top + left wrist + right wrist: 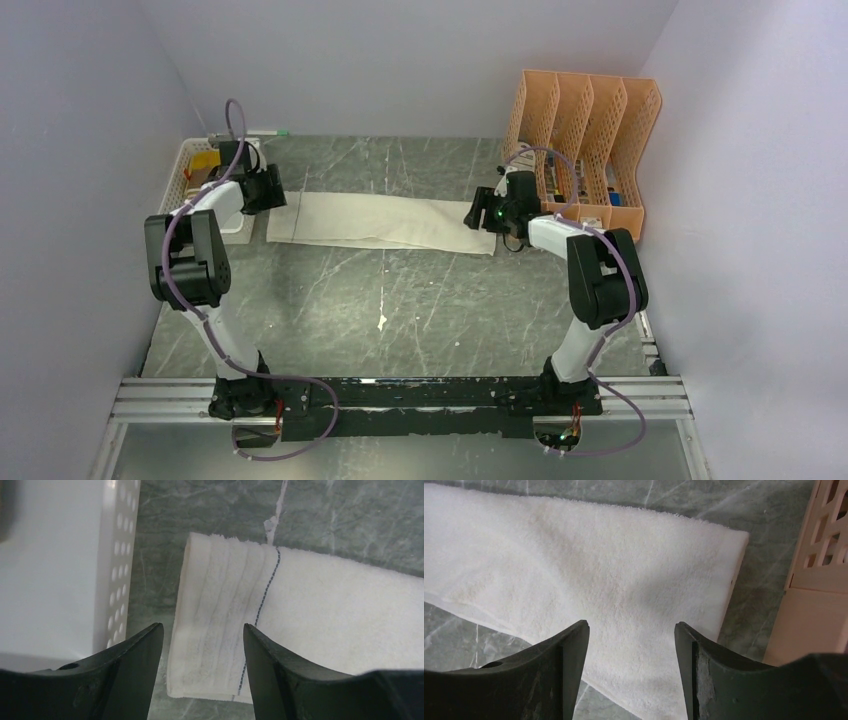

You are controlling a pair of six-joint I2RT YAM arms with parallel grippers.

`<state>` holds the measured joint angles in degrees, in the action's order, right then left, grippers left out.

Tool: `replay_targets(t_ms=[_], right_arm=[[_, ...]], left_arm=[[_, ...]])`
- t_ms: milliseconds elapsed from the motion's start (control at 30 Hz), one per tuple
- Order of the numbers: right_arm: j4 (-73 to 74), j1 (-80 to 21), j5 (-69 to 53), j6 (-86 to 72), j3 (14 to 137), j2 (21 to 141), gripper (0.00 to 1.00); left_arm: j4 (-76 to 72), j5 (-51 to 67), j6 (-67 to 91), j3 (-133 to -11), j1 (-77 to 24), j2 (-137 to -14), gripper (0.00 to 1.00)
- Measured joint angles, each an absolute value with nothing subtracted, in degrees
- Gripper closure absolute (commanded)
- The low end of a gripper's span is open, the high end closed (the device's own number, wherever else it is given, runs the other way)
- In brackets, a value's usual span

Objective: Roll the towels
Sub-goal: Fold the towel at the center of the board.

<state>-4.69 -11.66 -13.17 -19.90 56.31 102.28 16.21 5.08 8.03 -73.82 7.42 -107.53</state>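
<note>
White bin (183, 168) is sitting at the far left of the tabletop (400, 310), and there's something yellow in it that's too small to make out. Right beside it the left pincer (202, 630) is hanging over the left end of the towel (320, 610). Its fingers are spread wide and aren't pinching anything, and the banded hem with the blue stitch line is showing between them. Can't tell from these angles whether the tips are touching the cloth.

The towel is cream and is lying flat as a long strip across the far middle of the tabletop. The right pincer (631, 625) is hovering over its right end, also spread and gripping nothing, with the same doubt about contact. The orange rack (585, 115) is standing just beside that end, and whatever is sitting in its slots is hard to make out.
</note>
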Motion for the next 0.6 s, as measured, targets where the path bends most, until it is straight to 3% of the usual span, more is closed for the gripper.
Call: replay_targets(t_ms=[433,533,600], right_arm=[[-5.3,-11.7,-17.3,-21.9,52.5,90.0,0.36],[-5.2,-11.7,-17.5,-21.8,52.5,87.7,0.36],[-5.2,-11.7,-17.5,-21.8,52.5,86.8,0.36]], left_arm=[[12.0,-1.0,9.0,-73.9,6.0,-114.3,0.54],[11.1,-1.6,9.4,-73.8,6.0,-114.6,0.66],[10.0,-1.9,9.6,-73.5,5.9,-114.7,0.81]])
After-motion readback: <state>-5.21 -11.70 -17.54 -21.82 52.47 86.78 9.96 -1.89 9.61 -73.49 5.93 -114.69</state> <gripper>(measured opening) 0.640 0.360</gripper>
